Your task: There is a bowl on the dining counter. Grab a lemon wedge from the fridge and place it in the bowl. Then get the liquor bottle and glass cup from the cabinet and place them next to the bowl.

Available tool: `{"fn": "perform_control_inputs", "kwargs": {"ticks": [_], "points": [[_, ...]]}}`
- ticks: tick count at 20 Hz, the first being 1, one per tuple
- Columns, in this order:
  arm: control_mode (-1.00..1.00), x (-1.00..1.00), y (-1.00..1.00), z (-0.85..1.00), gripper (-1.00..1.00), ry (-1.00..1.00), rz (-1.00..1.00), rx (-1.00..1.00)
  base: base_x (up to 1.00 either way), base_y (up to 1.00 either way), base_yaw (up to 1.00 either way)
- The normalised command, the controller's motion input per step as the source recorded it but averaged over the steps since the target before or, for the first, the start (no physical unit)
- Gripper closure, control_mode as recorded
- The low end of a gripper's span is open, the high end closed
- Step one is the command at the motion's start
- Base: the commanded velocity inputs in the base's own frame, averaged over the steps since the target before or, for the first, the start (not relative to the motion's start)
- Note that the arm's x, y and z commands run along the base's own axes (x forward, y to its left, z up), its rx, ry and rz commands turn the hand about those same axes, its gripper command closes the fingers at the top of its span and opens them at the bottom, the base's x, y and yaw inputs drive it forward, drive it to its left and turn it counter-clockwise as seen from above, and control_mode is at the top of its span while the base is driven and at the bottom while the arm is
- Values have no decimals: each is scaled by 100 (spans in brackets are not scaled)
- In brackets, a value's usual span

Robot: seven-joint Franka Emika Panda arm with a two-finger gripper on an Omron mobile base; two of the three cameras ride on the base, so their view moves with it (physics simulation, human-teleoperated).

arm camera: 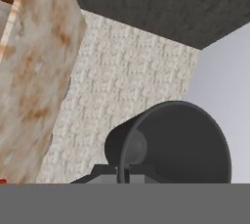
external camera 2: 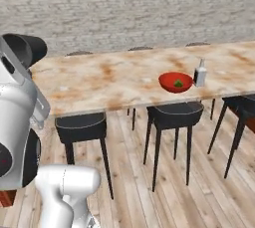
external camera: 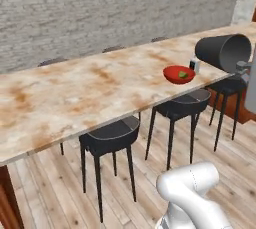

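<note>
- The gripper [arm camera: 123, 175] is clamping tight on the rim of a dark glass cup [arm camera: 171, 142], which is lying on its side with its open mouth facing the hand camera.
- In the left base view the same cup [external camera: 223, 52] is hanging tilted in the air at the right edge, above the near end of the dining counter [external camera: 75, 98], not touching it.
- In the right base view the cup [external camera 2: 27, 49] is showing at the far left, beside the arm's upper links.
- A red bowl [external camera: 179, 74] is sitting on the marble-patterned counter near its front edge, with a small green lemon wedge [external camera: 182, 74] lying inside it.
- From the right base view the bowl [external camera 2: 176, 82] and the wedge [external camera 2: 178, 83] are appearing again, with the liquor bottle [external camera 2: 200, 73] standing upright just beside the bowl on its right.
- In the left base view the bottle [external camera: 193, 65] is peeking out just behind the bowl, partly hidden by the cup.
- Black stools [external camera 2: 173, 116] are standing along the counter's near side on a wooden plank floor [external camera 2: 164, 197].
- A pale brick wall [external camera: 100, 8] is running behind the counter.
</note>
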Motion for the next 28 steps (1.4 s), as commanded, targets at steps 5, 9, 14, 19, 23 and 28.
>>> {"fn": "perform_control_inputs", "kwargs": {"ticks": [5, 9, 14, 19, 23, 28], "points": [[100, 0, 0, 0, 100, 0, 0, 0, 18, -75, 46], [100, 0, 0, 0, 100, 0, 0, 0, 23, -84, 35], [100, 0, 0, 0, 100, 0, 0, 0, 32, -76, 27], [100, 0, 0, 0, 100, 0, 0, 0, 47, -63, 22], [100, 0, 0, 0, 100, 0, 0, 0, 63, -43, 14], [100, 0, 0, 0, 100, 0, 0, 0, 81, -35, 9]]}}
